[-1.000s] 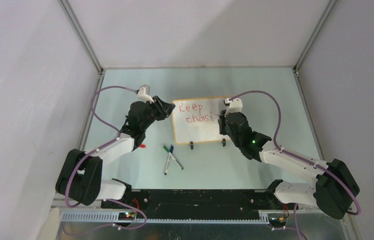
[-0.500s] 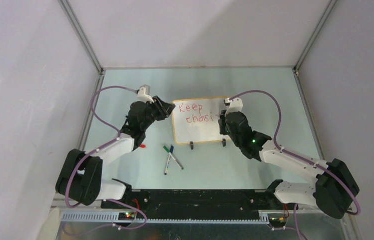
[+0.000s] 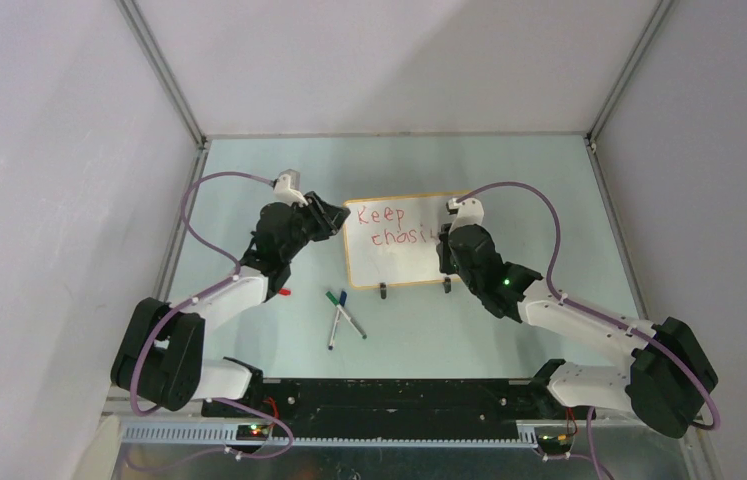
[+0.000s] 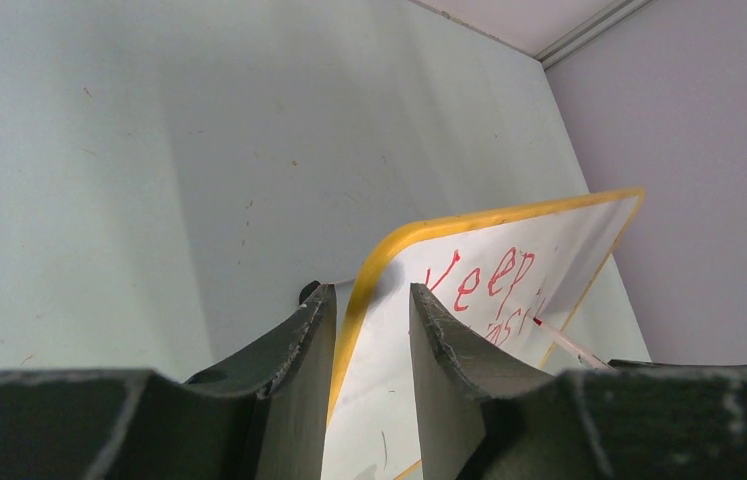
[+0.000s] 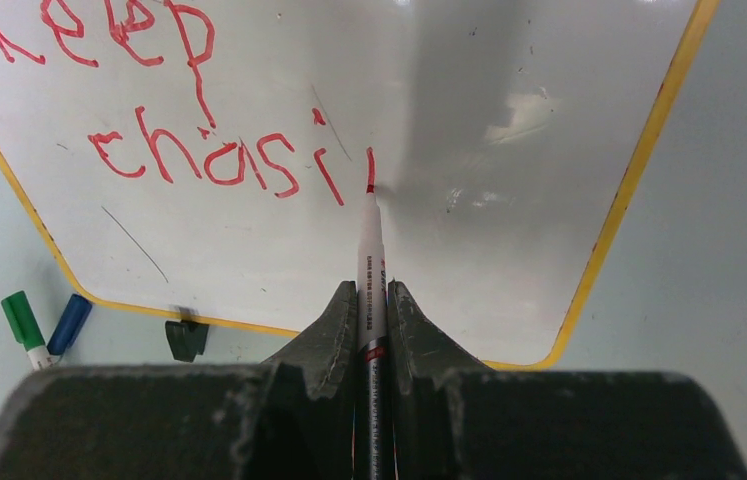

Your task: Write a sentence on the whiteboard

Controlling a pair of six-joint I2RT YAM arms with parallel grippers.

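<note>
Desk (image 3: 509, 180) first: pale green, with the whiteboard (image 3: 404, 265) just toward 12 o'clock of its centre, propped on two black clip feet (image 3: 383, 291). The board is glossy white inside a thin orange frame. At its 9 o'clock edge the left end effector (image 4: 374, 300) is part open at the frame. At its 3 o'clock side the right end effector (image 5: 374, 290) is clenched on a red marker (image 5: 371, 235). Two spare markers (image 3: 342, 315) lie at the board's 7 o'clock.

In red, the sentence (image 5: 199, 160) reads "Keep" over "chasi". The marker tip rests at the lower end of a short stroke just past the "i". The step in hand looks like an "n". I judge it wants light, even pressure so the board does not rock, a firm hold at 9 o'clock, and narrow letters that stop short of the 3 o'clock frame. Bare white toward 6 o'clock leaves room for another line.
</note>
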